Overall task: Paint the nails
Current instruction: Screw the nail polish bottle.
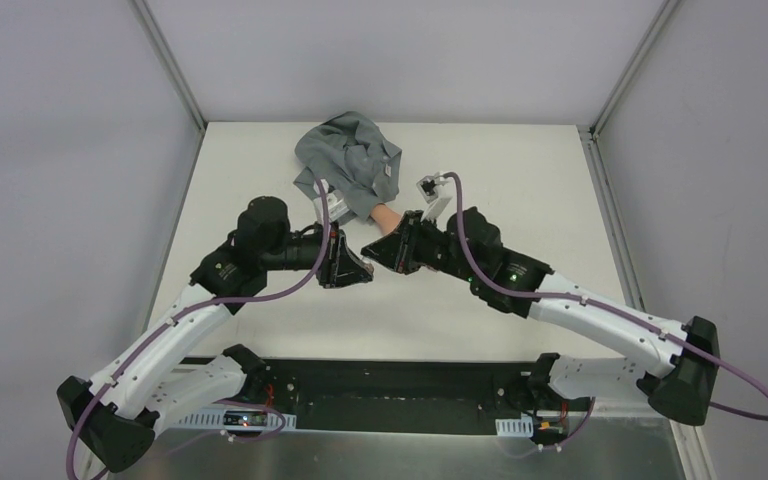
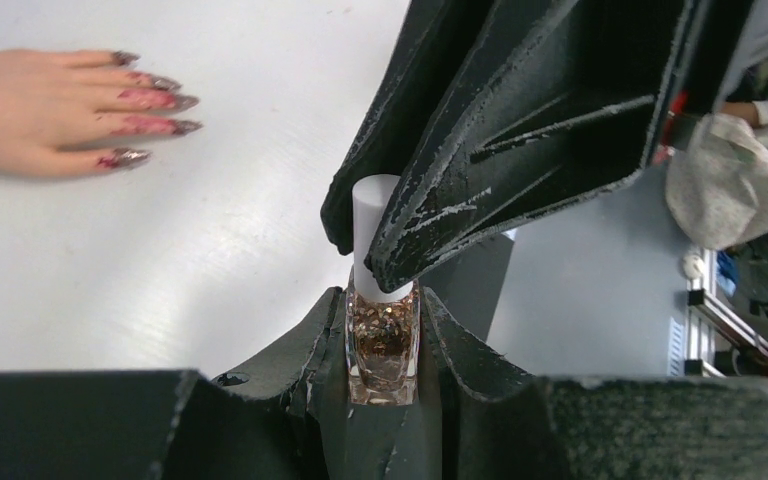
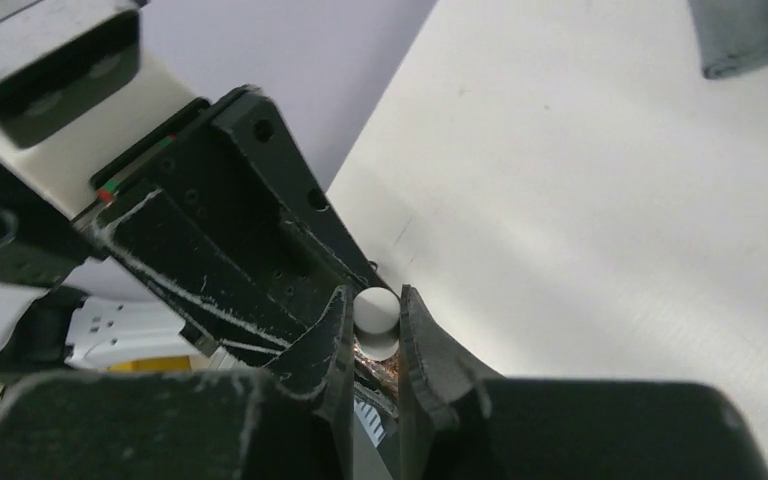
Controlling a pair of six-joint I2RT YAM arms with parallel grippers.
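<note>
A peach fake hand (image 2: 30,110) lies flat on the white table (image 1: 520,170), its grey sleeve (image 1: 350,160) bunched behind it. The nails (image 2: 155,100) are long, pointed and dark purplish-red, and they point toward the grippers. A small glass polish bottle (image 2: 382,345) of coppery glitter sits between the fingers of my left gripper (image 2: 382,295), which is shut on it. My right gripper (image 3: 375,292) comes from the other side and is shut on the bottle's white cap (image 3: 375,318). Both grippers (image 1: 365,260) meet just in front of the hand, apart from it.
Grey walls enclose the table on three sides. A black rail (image 1: 380,385) with both arm bases runs along the near edge. A pale cloth-like bundle (image 2: 730,190) shows off the table at the right of the left wrist view.
</note>
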